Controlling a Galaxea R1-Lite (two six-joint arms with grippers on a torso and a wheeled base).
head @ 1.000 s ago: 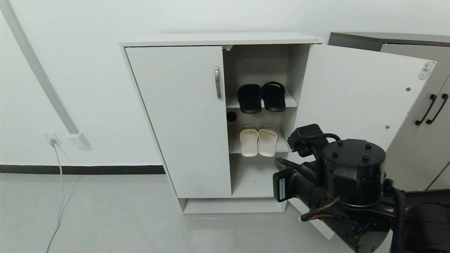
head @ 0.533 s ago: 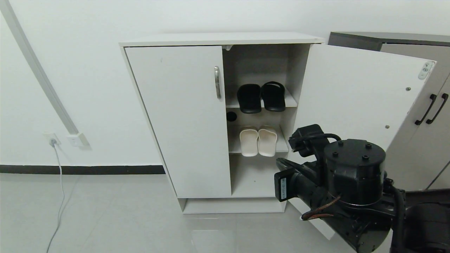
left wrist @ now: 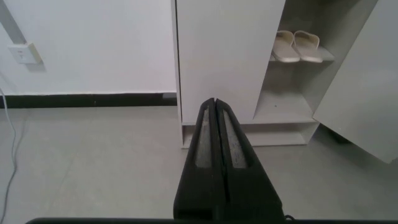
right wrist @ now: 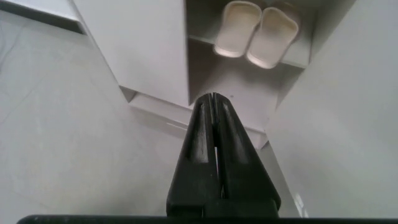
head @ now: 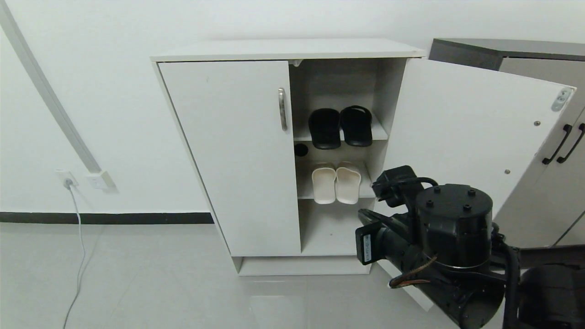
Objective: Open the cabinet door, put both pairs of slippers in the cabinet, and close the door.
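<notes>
The white cabinet (head: 283,49) has its left door (head: 233,155) closed and its right door (head: 466,128) swung wide open. A black pair of slippers (head: 340,127) lies on the upper shelf, and a cream pair (head: 336,183) on the shelf below, also seen as cream slippers (left wrist: 297,46) and cream slippers (right wrist: 256,32). My right arm (head: 434,237) is low in front of the open door's inner face. The right gripper (right wrist: 213,98) is shut and empty, above the floor before the cabinet's open half. The left gripper (left wrist: 214,102) is shut and empty, facing the cabinet's base.
A grey cabinet with black handles (head: 560,144) stands right behind the open door. A wall socket with a hanging cable (head: 68,183) is at the far left. Bare tiled floor (head: 137,283) lies in front of the cabinet.
The whole head picture has shifted slightly, so the camera moved. Slippers and doors stand as before. My right arm sits a little further left in the picture.
</notes>
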